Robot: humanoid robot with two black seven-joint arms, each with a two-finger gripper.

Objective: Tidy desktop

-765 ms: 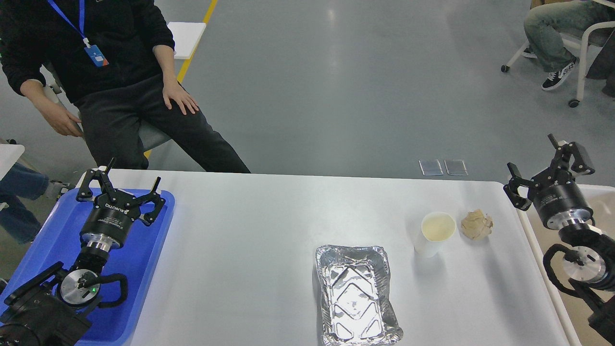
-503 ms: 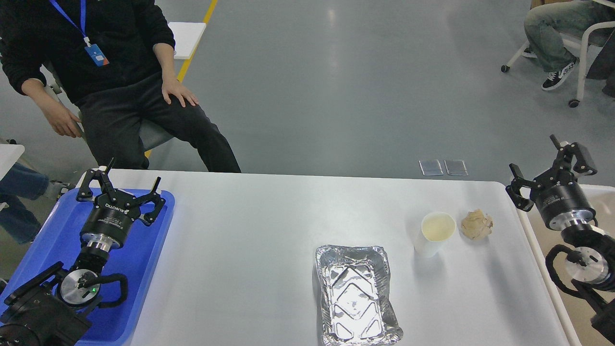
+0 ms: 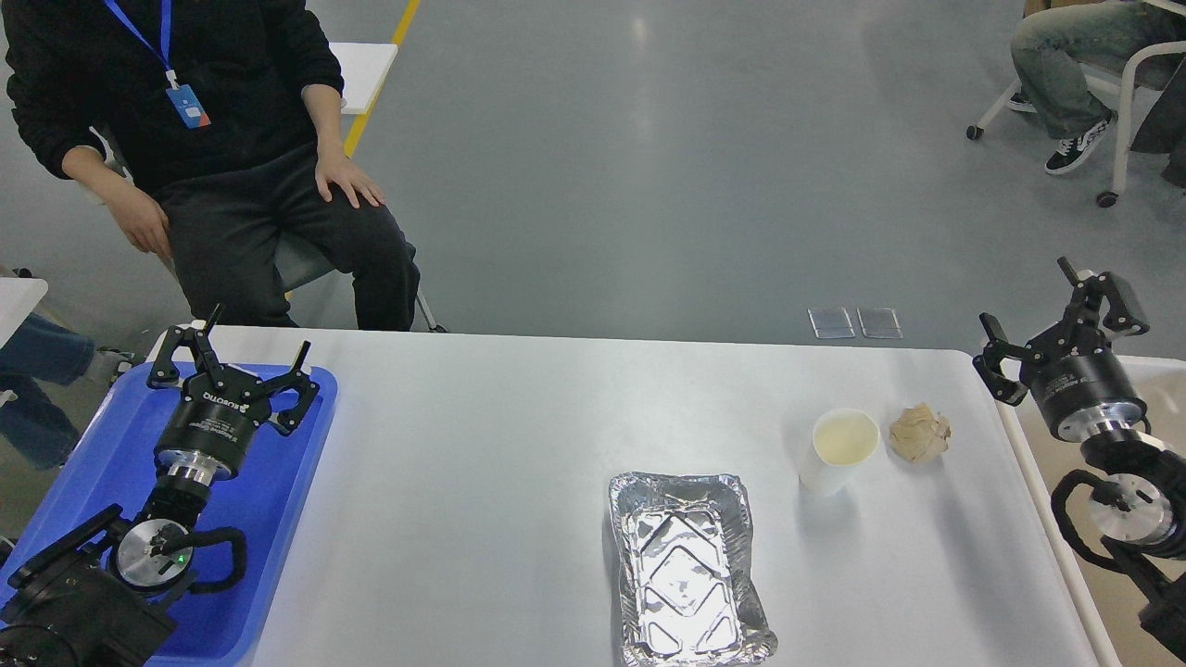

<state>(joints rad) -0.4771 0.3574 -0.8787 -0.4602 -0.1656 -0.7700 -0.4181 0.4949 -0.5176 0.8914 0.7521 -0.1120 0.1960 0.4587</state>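
The white desktop (image 3: 519, 463) fills the lower view. On it stand an empty foil tray (image 3: 684, 567) at front centre, a white paper cup (image 3: 839, 449) to its upper right, and a crumpled brown paper ball (image 3: 918, 433) beside the cup. My left gripper (image 3: 236, 357) is open and empty above the blue tray (image 3: 83, 482) at the left edge. My right gripper (image 3: 1047, 329) is open and empty, hovering over the table's right edge, right of the paper ball.
A beige bin (image 3: 1126, 574) sits beyond the table's right edge under my right arm. A person in black (image 3: 232, 167) sits just behind the table's far left. Another seated person (image 3: 1075, 65) is at the far right.
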